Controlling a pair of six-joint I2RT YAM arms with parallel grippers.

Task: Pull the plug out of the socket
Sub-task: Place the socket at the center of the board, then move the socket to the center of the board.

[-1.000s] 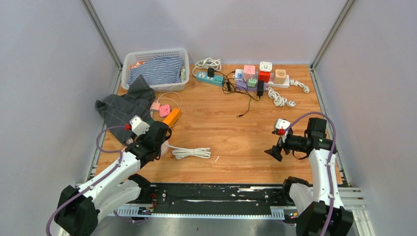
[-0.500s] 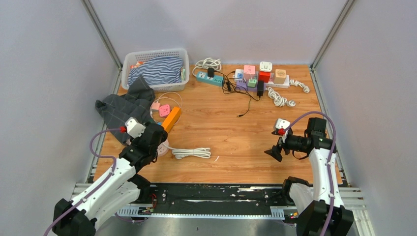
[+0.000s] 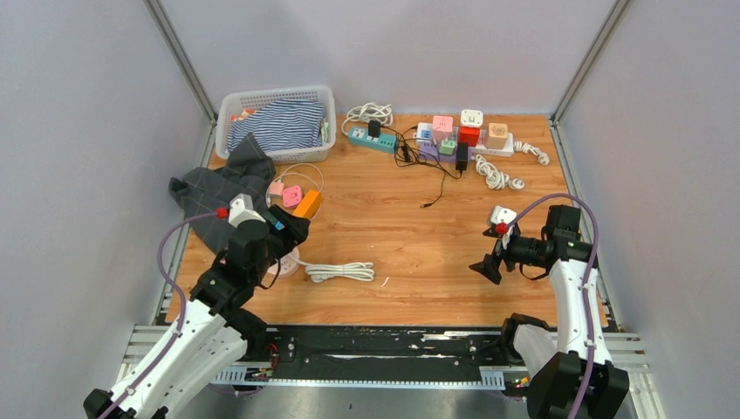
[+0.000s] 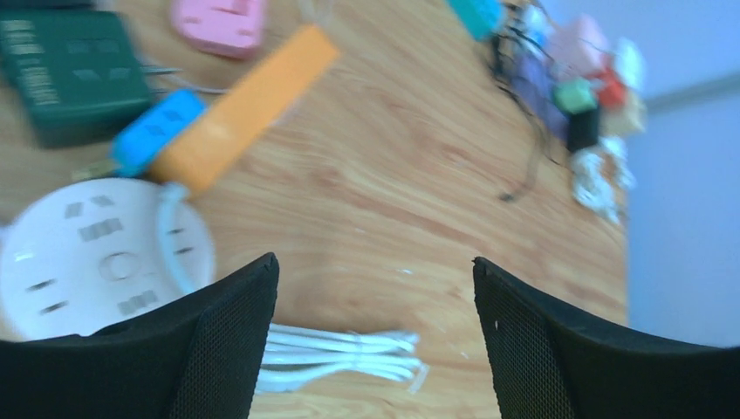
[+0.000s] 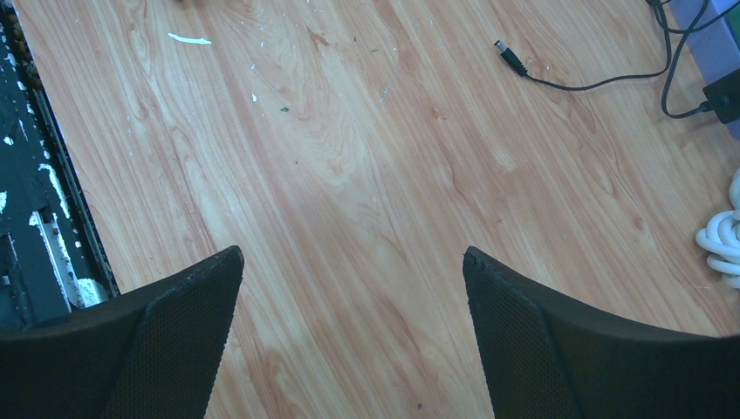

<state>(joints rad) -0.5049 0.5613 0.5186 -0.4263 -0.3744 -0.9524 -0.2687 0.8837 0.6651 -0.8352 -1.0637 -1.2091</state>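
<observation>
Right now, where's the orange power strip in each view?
Top external: orange power strip left of centre, on the wood.
Left wrist: upper left, lying on a slant.
Right wrist: not in it.
Shared landmark: loose black cable end, mid-table; right of centre in left wrist; top right in right wrist.
</observation>
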